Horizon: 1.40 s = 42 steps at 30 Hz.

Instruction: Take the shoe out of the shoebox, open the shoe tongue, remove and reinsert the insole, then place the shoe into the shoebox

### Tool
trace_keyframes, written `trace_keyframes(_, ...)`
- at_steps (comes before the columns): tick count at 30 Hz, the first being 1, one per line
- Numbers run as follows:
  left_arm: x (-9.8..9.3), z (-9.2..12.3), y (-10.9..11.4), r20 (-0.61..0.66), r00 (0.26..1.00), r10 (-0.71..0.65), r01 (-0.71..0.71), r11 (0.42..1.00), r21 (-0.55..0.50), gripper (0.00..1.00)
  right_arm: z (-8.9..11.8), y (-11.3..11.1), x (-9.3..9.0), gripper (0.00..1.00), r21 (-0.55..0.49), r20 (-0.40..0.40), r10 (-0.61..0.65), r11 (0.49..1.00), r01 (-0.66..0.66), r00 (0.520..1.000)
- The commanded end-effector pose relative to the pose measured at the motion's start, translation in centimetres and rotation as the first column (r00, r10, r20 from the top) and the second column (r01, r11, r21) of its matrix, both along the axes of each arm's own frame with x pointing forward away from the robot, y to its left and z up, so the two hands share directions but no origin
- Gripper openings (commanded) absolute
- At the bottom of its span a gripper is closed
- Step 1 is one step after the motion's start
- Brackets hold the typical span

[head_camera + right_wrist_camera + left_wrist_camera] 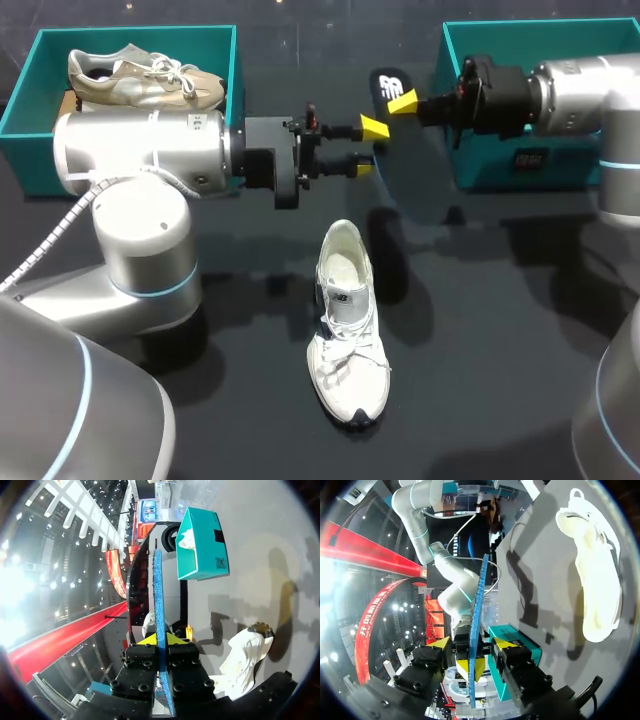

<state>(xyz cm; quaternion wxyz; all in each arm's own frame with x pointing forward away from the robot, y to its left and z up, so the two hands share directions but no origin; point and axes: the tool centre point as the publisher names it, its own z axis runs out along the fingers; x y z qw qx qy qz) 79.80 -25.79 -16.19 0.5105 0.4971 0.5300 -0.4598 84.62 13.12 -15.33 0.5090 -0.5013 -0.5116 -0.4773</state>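
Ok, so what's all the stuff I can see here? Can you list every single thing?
shoeboxes: 2, teal; left shoebox at the table's far left, right shoebox at its far right
beige shoe: 1, beige, lying in the left shoebox
white shoe: 1, white, on the table in the middle
insole: 1, black on one face and blue on the other, held up in the air between the two boxes
table: 1, black, under everything
left gripper: 1, black with yellow tips, closing on the insole
right gripper: 1, black with yellow tips, shut on the insole
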Motion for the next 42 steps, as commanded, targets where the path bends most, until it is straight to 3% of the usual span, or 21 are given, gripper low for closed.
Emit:
trace_keyframes(1, 0.1, -0.2, -0.8, 0.008, 1.0, 0.013, -0.013, 1.0, 0.0, 0.44, 0.0, 0.4, 0.2, 0.0, -0.006, -0.001, 0.006, 1.0, -0.006, 1.0)
trace_keyframes(27, 0.8, -0.8, -1.5, 0.024, 0.999, 0.048, -0.048, 0.999, 0.022, 0.19, -0.5, 1.4, -0.5, 0.0, 0.004, -0.008, 0.014, 1.0, -0.014, 1.0)
trace_keyframes(38, 0.5, -0.8, -1.9, 0.028, 0.999, 0.037, -0.038, 0.999, 0.02, 0.16, -0.5, 1.4, -0.6, 0.0, 0.006, -0.01, 0.011, 1.0, -0.011, 1.0)
trace_keyframes(40, 0.5, -0.7, -2.0, 0.029, 0.999, 0.035, -0.035, 0.999, 0.02, 0.01, -0.5, 1.4, -0.6, 0.0, 0.007, -0.01, 0.011, 1.0, -0.011, 1.0)
trace_keyframes(42, 0.5, -0.7, -2.0, 0.031, 0.999, 0.034, -0.035, 0.999, 0.021, 0.0, -0.5, 1.5, -0.7, 0.0, 0.007, -0.009, 0.011, 1.0, -0.011, 1.0)
